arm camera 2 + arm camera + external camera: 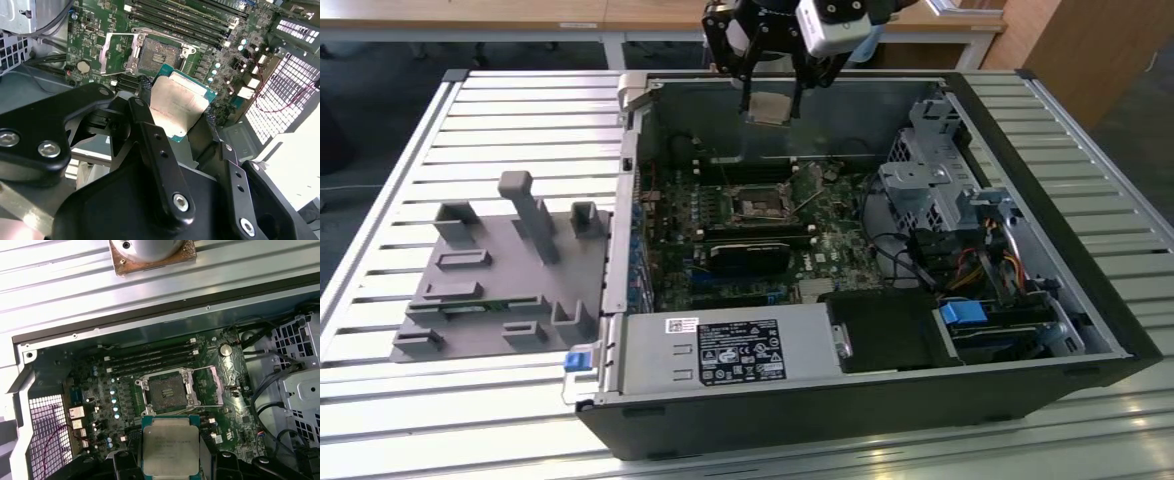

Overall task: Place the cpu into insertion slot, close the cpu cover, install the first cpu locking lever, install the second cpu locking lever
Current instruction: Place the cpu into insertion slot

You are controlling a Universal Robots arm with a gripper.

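Note:
My gripper (pixel 771 98) hangs above the motherboard in the open computer case, shut on the cpu (pixel 770 108). In both wrist views the silver-topped chip with its green edge (pixel 180 107) (pixel 170 445) sits flat between the two black fingers (pixel 145 100), held by opposite edges. The insertion slot (pixel 758 205) (pixel 155 57) (pixel 167 390) lies bare on the green motherboard, some way below and ahead of the chip. The cpu cover (pixel 116 55) (pixel 210 385) is swung open to one side of the socket.
The case (pixel 1107 330) lies on its side on a slatted metal table (pixel 520 110). Inside are memory slots (pixel 150 360), a black card (pixel 754 250), a power supply (pixel 734 350) and a drive cage (pixel 934 190) with cables. A grey fixture (pixel 494 270) stands at the exterior view's left.

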